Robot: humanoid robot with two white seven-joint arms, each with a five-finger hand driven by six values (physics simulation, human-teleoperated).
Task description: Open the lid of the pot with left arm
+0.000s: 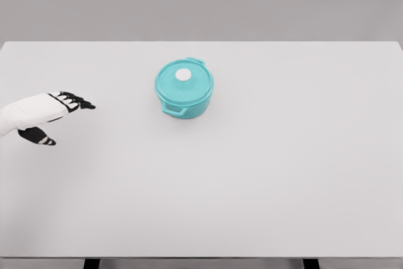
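The white table point(264, 174) spreads wide before me, bare on every side of the teal pot point(184, 89), which sits a little left of centre toward the far edge, its lid point(183, 82) on and white knob point(183, 75) up. My left hand point(47, 110) reaches in low at the left edge, well apart from the pot, fingers point(79, 101) stretched out and holding nothing, thumb dropped below.
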